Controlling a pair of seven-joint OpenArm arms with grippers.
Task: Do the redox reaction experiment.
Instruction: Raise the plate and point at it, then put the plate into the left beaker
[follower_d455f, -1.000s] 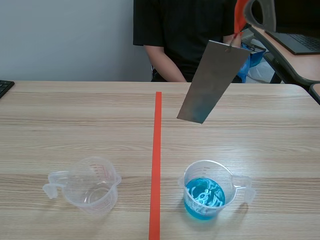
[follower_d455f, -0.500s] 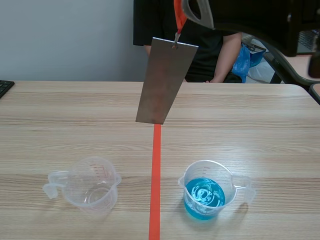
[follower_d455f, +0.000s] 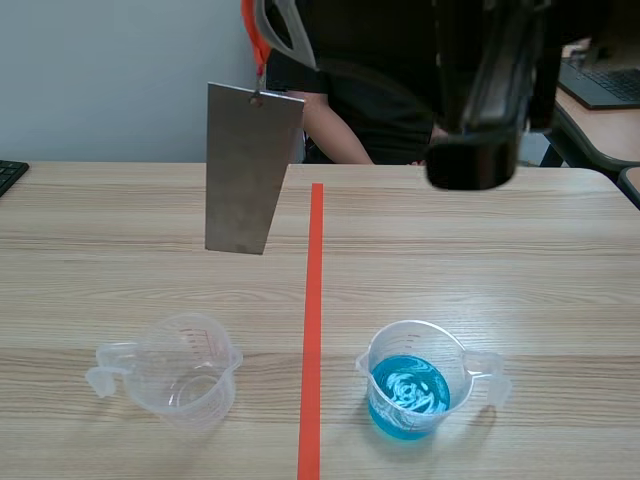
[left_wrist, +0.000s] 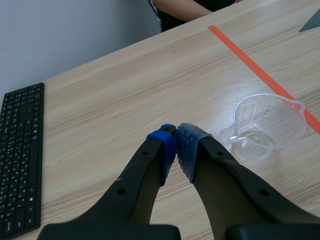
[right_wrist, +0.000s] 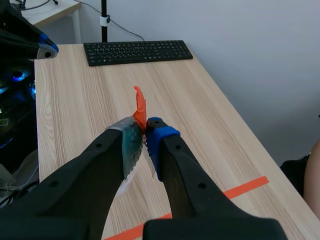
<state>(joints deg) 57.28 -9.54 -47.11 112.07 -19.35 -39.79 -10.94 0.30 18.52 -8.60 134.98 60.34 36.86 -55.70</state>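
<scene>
Pale wood-grain laminate is covering the table (follower_d455f: 520, 260), which is being divided by an orange-red tape line (follower_d455f: 313, 320).

- Left of the tape line: an empty clear measuring cup (follower_d455f: 185, 372) is standing upright, handle turned away from the line.
- Right of the line: a matching cup of blue liquid (follower_d455f: 408, 388) is standing, handle likewise turned outward.
- A grey metal plate (follower_d455f: 245, 170) is being suspended above the table just left of the line, beyond the cups, by an orange strap (right_wrist: 139, 106).
- The strap is being pinched between the clenched fingers of the right gripper (right_wrist: 144, 131).
- The left gripper (left_wrist: 176, 150) is being held closed on nothing, pads meeting, well left of the line near the empty cup.
- A black keyboard (left_wrist: 20, 160) is lying far left of the line.
- Room: a plain pale wall (follower_d455f: 120, 80) is showing left of the line. A person in black (follower_d455f: 370, 90) is seated behind the line's far end. A second desk (follower_d455f: 610, 130) is standing far to its right.
</scene>
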